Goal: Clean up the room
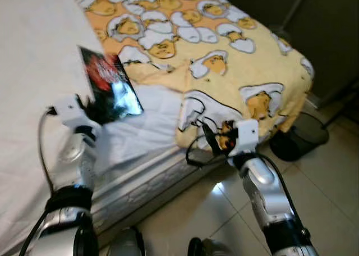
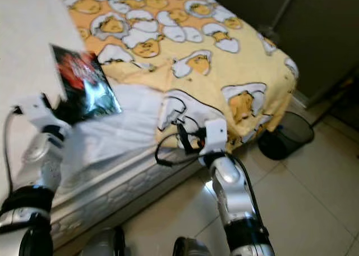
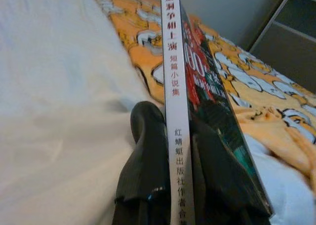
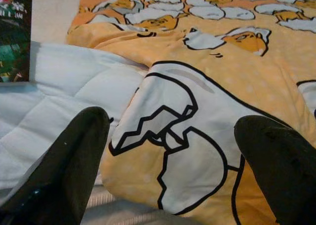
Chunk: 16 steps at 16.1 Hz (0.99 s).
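The left gripper (image 1: pixel 94 111) clamps a thin glossy dark-covered book with a white spine (image 1: pixel 109 85) by its lower edge, held upright above the white quilted mattress (image 1: pixel 151 107), just beside the yellow egg-cartoon blanket (image 1: pixel 224 48); keep the pinch firm while carrying it; the right gripper (image 4: pixel 173 136), fingers spread and empty, hovers at that blanket's turned-back corner; take the fold there squarely.
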Available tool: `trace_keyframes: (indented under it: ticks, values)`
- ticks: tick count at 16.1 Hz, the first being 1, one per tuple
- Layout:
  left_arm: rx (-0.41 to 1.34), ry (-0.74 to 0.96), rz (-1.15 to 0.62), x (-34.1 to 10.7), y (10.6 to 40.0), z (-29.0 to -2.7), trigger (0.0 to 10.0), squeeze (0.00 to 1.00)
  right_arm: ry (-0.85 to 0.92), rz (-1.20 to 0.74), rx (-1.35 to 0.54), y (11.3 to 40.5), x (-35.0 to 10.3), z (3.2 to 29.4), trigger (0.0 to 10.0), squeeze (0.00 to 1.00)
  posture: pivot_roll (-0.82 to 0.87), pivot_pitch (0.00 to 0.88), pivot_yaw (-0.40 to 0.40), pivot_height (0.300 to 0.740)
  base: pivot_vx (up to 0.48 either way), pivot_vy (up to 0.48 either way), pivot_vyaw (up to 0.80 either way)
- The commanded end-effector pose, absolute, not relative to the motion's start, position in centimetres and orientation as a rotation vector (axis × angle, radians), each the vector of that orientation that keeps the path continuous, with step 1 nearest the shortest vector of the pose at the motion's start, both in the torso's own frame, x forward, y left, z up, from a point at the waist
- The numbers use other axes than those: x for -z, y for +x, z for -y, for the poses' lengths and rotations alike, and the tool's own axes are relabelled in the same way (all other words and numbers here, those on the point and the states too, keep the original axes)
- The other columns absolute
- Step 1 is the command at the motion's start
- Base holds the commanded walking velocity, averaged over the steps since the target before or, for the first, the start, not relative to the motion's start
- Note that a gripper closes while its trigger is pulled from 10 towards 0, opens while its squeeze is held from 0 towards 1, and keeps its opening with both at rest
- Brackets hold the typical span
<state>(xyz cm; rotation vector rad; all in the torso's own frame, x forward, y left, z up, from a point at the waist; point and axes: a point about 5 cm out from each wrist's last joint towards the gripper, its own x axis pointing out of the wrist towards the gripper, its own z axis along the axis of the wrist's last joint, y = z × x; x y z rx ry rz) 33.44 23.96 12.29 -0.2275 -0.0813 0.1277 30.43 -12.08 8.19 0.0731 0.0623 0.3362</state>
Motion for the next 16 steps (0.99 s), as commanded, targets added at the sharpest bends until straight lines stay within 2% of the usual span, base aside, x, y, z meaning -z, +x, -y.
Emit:
trace_keyframes:
  ticks: [1,2,4,6,7,8,11,12,13,15,16]
  values:
    - [-0.19,-0.076,0.232,-15.8,32.1,-25.5,0.0,0.0,0.091,-0.048,-0.302,30.7,-8.2,12.8,10.0,0.0,0.06,0.0,-0.065,0.74,0.0,0.0,0.0]
    - [-0.198,-0.016,0.227,-15.8,31.0,-25.5,0.0,0.0,0.097,-0.054,-0.291,30.9,-8.0,13.0,10.0,0.0,0.07,0.0,-0.068,0.74,0.0,0.0,0.0]
    - [-0.18,-0.013,0.171,-15.0,30.2,-25.2,0.0,0.0,0.101,-0.065,-0.284,31.0,-7.7,13.0,10.0,0.0,0.09,0.0,-0.073,0.74,0.0,0.0,0.0]
    - [-0.007,-0.078,-0.005,-11.5,30.2,-21.5,0.0,0.0,0.096,-0.076,-0.315,30.9,-7.2,12.5,10.0,0.0,0.1,0.0,-0.07,0.74,0.0,0.0,0.0]
    - [0.055,-0.088,-0.067,-10.4,30.0,-19.8,1.7,0.0,0.097,-0.08,-0.317,30.7,-7.0,12.4,10.0,0.0,0.1,0.0,-0.065,0.74,0.0,0.0,0.0]
    - [0.066,-0.088,-0.095,-10.0,29.9,-19.3,10.0,0.0,0.099,-0.083,-0.315,30.6,-6.8,12.3,10.0,0.0,0.09,0.0,-0.059,0.74,0.0,0.0,0.0]
    - [0.09,-0.087,-0.125,-9.6,30.3,-18.6,10.0,0.0,0.107,-0.088,-0.304,30.0,-6.3,12.2,10.0,0.0,0.06,0.0,-0.042,0.74,0.0,0.0,0.0]
    - [0.101,-0.088,-0.119,-9.6,30.5,-18.5,10.0,0.88,0.106,-0.093,-0.298,29.8,-6.1,12.3,10.0,0.0,0.06,0.003,-0.037,0.74,0.0,0.0,0.0]
    - [0.112,-0.086,-0.127,-9.5,30.6,-18.4,10.0,1.0,0.104,-0.096,-0.293,29.7,-5.9,12.5,10.0,0.0,0.05,0.008,-0.033,0.74,0.0,0.0,0.0]
    - [0.098,-0.105,-0.133,-9.8,31.1,-18.5,10.0,1.0,0.102,-0.099,-0.277,29.4,-5.7,12.9,10.0,0.0,0.04,0.013,-0.03,0.74,0.0,0.0,0.0]
    - [0.078,-0.124,-0.142,-9.8,31.4,-18.7,10.0,0.7,0.101,-0.099,-0.274,29.4,-5.6,13.0,10.0,0.0,0.04,0.016,-0.031,0.74,0.0,0.0,0.0]
